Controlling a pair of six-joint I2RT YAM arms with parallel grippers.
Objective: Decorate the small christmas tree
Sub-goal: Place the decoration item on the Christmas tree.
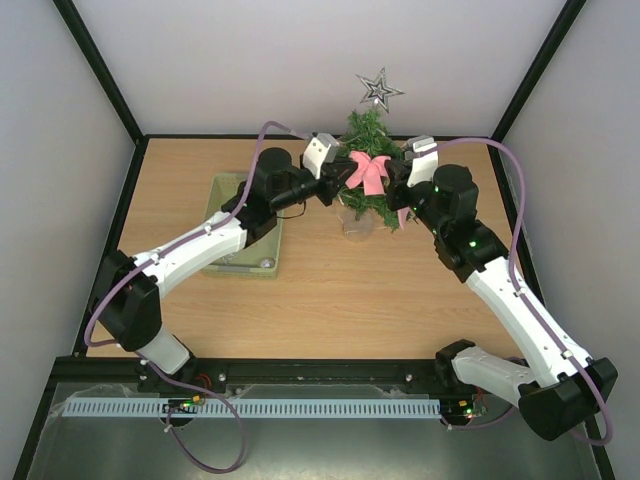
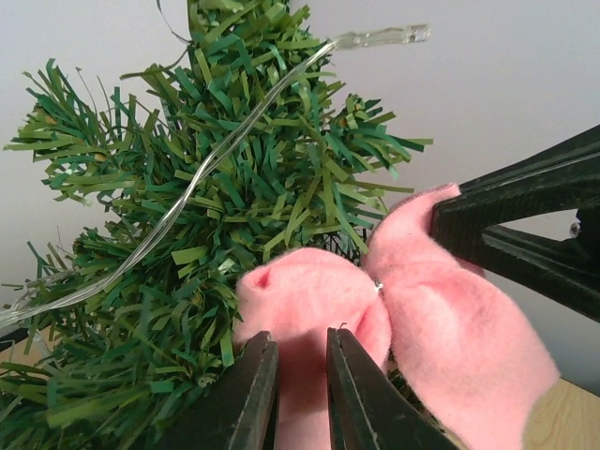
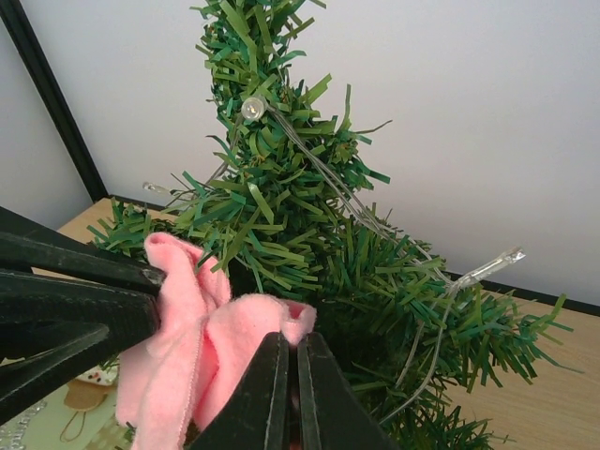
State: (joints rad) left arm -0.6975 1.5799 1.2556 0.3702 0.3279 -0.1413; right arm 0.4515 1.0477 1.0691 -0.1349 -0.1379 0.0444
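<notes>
The small christmas tree (image 1: 370, 130) stood at the back middle of the table (image 1: 330, 300), a silver star (image 1: 380, 90) on its tip and its foot in what looked like a clear cup (image 1: 355, 225). The left gripper (image 2: 300, 342) pinched one side of a pink bow (image 1: 367, 172) at the branches. The right gripper (image 3: 292, 345), clenched tight, nipped the other side. A green basket (image 1: 225, 190) lay to the left.

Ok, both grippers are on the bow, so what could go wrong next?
1. Both the left gripper and right gripper pinch the pink bow; pulling apart could tear it or drag it off.
2. The light string crosses the branches close by and could snag.
3. A tug might tip the small christmas tree.
</notes>
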